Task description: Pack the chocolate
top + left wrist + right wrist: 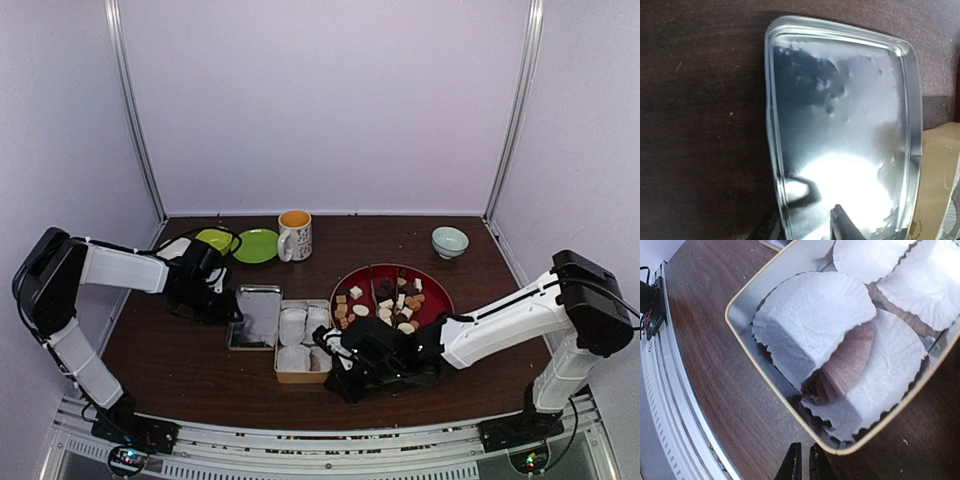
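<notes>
Though the tin [300, 378] held liners [810, 325], the visible chocolate [385, 300] lay unpacked on the plate [441, 282]. The right gripper [803, 460] was closed and empty, and the left gripper [805, 229] was parted and empty.

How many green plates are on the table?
2: a yellow-green plate at the back left, and a darker green plate beside it, next to the mug. None seem hidden.

Dark wooden counter [200, 370]. Along the far edge, left to right: two green saucers [257, 246] side by side, a mug [296, 236] with an orange interior, and a pale bowl [449, 241] near the far right corner. Centre: red plate [446, 300]. To its left is an open tin [300, 379] holding white crinkled paper liners [293, 325]. A shiny metal lid [256, 317] lies flat just beside the tin's left side.
</notes>
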Motion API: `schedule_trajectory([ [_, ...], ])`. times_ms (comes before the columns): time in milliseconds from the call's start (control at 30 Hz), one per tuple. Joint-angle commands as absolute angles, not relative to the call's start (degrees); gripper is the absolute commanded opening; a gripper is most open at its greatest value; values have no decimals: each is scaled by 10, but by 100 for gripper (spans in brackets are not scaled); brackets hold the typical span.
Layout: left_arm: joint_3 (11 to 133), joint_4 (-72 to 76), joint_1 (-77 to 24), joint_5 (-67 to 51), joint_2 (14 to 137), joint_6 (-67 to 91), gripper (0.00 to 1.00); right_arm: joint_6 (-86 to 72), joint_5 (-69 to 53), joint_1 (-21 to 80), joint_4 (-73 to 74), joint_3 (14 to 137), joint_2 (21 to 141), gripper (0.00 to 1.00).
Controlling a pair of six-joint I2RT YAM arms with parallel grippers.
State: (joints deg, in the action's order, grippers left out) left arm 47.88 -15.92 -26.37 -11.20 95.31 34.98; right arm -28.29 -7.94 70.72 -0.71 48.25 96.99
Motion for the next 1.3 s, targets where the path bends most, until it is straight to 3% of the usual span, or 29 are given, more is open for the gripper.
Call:
schedule_trajectory([
  [0, 450, -136, -273, -151, 946, 349, 41, -274, -86, 723, -39, 531, 999, 7],
  [67, 440, -136, -273, -138, 918, 346, 48, -271, -75, 726, -31, 545, 1010, 7],
  [133, 434, -150, -274, -110, 883, 343, 62, -270, -58, 726, -19, 556, 1019, 7],
  [233, 418, -156, -274, -74, 824, 341, 93, -265, -38, 725, -12, 572, 1024, 8],
  [267, 413, -153, -273, -65, 807, 337, 97, -264, -31, 725, -14, 575, 1029, 8],
  [833, 344, -113, -272, 146, 591, 266, 98, -258, -10, 685, -20, 630, 1046, 12],
  [1133, 307, -29, -270, 175, 503, 172, 98, -253, 66, 669, -41, 570, 908, 12],
  [1267, 275, 21, -271, 131, 463, 77, 98, -250, 144, 658, -21, 542, 846, 11],
])
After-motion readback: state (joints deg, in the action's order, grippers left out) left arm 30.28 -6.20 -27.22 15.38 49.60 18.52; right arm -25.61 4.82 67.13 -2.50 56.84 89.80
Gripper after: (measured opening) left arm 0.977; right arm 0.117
